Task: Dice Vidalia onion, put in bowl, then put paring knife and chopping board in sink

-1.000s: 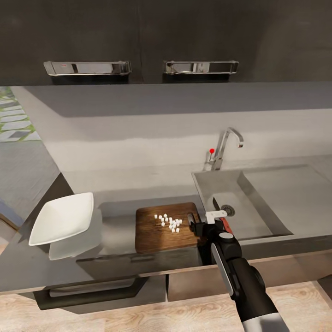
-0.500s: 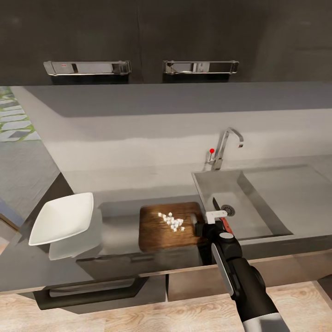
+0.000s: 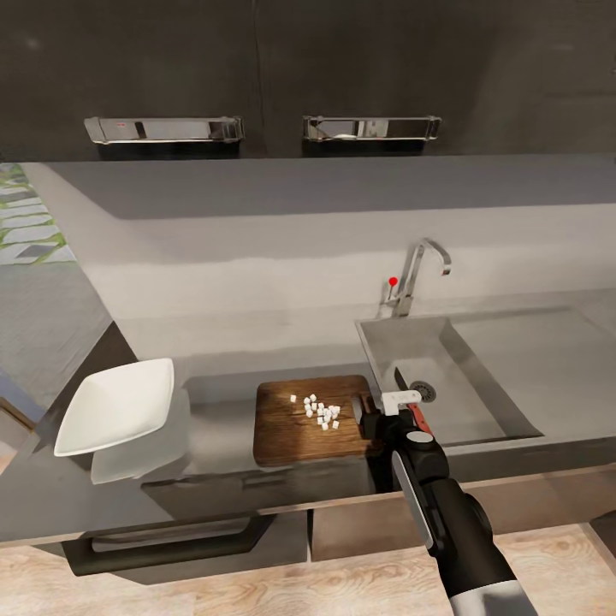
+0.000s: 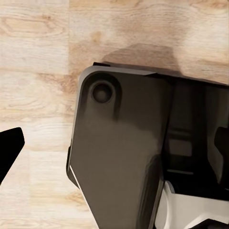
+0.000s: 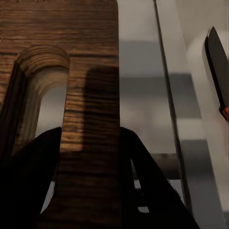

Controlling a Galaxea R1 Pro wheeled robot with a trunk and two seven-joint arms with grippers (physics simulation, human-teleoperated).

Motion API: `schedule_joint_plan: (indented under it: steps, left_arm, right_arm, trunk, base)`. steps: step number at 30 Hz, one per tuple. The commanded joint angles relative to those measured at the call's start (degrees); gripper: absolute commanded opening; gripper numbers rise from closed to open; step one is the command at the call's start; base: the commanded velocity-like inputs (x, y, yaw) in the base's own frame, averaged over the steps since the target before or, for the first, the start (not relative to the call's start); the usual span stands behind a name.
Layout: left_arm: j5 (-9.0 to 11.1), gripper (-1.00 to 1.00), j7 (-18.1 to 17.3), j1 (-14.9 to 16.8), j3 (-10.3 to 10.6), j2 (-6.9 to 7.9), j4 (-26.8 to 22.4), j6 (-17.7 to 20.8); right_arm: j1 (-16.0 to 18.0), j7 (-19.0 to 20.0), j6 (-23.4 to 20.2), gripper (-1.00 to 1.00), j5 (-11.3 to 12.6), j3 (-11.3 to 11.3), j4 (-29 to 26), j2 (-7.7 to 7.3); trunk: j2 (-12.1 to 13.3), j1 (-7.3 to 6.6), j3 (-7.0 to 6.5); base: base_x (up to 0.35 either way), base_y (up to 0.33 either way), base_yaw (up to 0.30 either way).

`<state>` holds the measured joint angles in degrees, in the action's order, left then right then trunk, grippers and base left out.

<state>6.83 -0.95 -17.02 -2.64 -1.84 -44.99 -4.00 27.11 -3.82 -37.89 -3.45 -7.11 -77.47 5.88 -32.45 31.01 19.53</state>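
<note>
On the grey table (image 3: 222, 338) we see the white bowl (image 3: 115, 405) at near left and the chopping board (image 3: 312, 418) right of it, beside the sink (image 3: 479, 359) set in at right.

Red-orange-handled dark-bladed paring knife (image 3: 410, 404) cropped at upper right edge, clear of right gripper (image 3: 374, 423); dark brown wooden chopping board (image 5: 71, 71) cropped top-left.

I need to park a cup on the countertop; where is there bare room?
Bare countertop lies between the bowl and the chopping board. It is crowded where the right gripper grips the board beside the sink.
</note>
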Motion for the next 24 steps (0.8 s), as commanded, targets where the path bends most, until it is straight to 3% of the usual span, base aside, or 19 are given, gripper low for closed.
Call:
schedule_joint_plan:
  steps: [1, 24]
  left_arm:
    - [0.56, 1.00, -0.10, -0.03, -0.08, -0.06, -0.08, -0.05]
    - [0.56, 1.00, -0.10, -0.03, -0.08, -0.08, -0.02, -0.05]
  right_arm:
    - [0.05, -0.14, -0.34, -1.00, -0.24, -0.08, -0.05, 0.00]
    - [0.05, -0.14, -0.43, -1.00, -0.24, -0.09, -0.05, 0.00]
  trunk:
    - [-0.07, 0.03, -0.02]
    - [-0.07, 0.03, -2.12]
  base:
    - [0.000, 0.000, 0.000]
    - [0.000, 0.000, 0.000]
